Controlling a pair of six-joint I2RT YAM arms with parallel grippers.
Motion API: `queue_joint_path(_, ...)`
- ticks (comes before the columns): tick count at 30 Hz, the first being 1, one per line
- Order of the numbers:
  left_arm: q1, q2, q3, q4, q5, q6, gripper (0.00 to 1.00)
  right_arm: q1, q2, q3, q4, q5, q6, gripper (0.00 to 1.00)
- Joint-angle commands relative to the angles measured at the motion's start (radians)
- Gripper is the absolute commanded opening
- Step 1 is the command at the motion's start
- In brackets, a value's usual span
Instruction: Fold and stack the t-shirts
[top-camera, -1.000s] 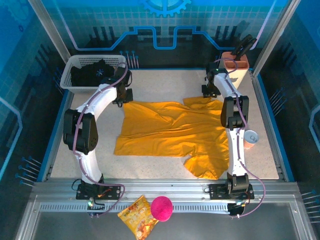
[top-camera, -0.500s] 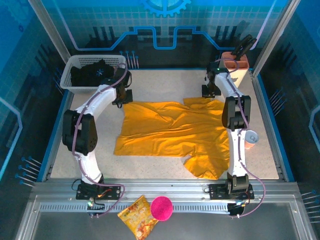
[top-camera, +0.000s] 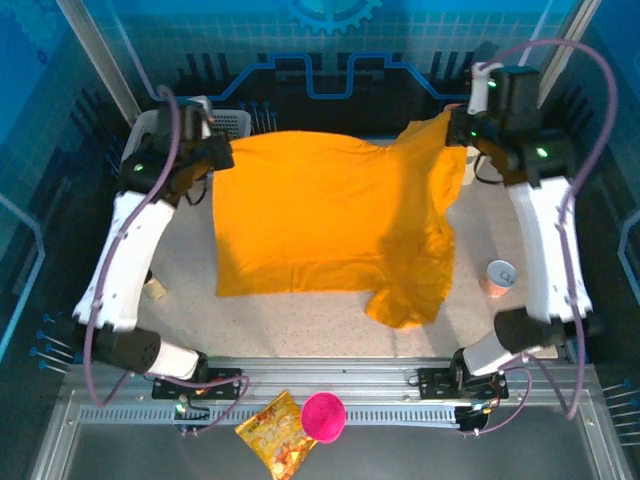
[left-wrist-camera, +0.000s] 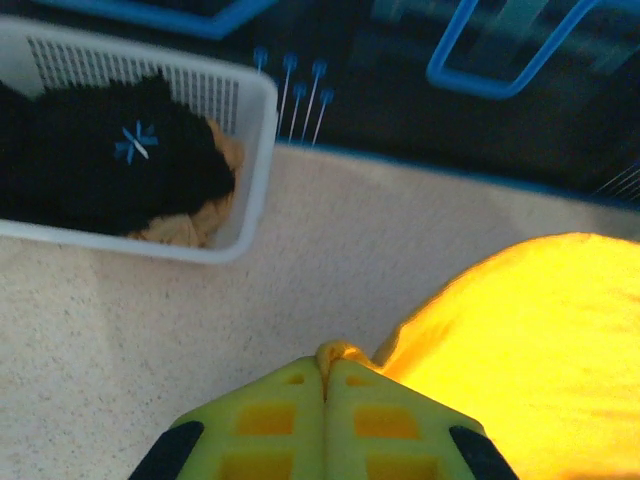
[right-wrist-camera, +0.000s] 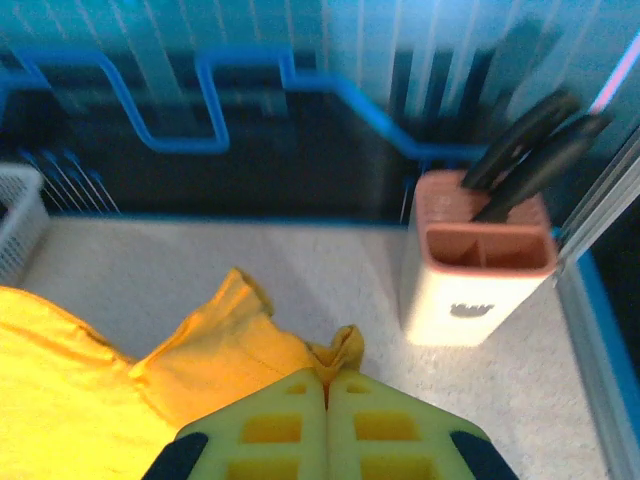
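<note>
While both arms stand high in the top view, the mustard-orange tee (top-camera: 320, 215) hangs spread across mid-frame over the bench (top-camera: 300, 320), with the left claw (top-camera: 213, 152) at its upper-left corner and the right claw (top-camera: 455, 128) at its upper-right. In the left wrist view, that claw is clamped on an orange fold at bottom centre, and the black tee (left-wrist-camera: 110, 165) lies in the basket (left-wrist-camera: 255, 150) at upper left. In the right wrist view, the right claw pinches a bunched orange edge at bottom centre, with a knife block (right-wrist-camera: 480, 290) at right.

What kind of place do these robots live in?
Likely a robot lab booth: two arms bolted to a table, blue walls around, props like a knife block and basket.
</note>
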Motion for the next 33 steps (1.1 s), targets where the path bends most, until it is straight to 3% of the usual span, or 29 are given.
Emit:
queue_joint_path(1, 0.001, -0.129, 0.05, -0.096, -0.003, 0.001, 0.0, 0.03, -0.104, 0.021, -0.064, 0.036, -0.032, 0.0)
queue_joint_path(6, 0.0, -0.342, 0.095, -0.128, 0.027, 0.006, 0.0, 0.047, -0.3, 0.15, -0.1, -0.028, -0.009, 0.0)
queue_joint_path(11, 0.001, -0.503, 0.165, -0.195, 0.047, 0.011, 0.0, 0.047, -0.395, 0.375, -0.182, -0.102, 0.029, 0.0)
queue_joint_path(17, 0.001, -0.645, 0.213, -0.242, 0.024, -0.003, 0.0, 0.047, -0.485, 0.458, -0.198, -0.132, 0.067, 0.0)
queue_joint_path(26, 0.001, -0.561, 0.305, -0.239, 0.011, 0.046, 0.0, 0.078, -0.424, 0.462, -0.118, -0.037, -0.013, 0.0)
queue_joint_path(33, 0.001, -0.459, 0.139, -0.073, 0.016, 0.101, 0.0, 0.1, -0.28, 0.285, 0.023, 0.078, -0.167, 0.0)
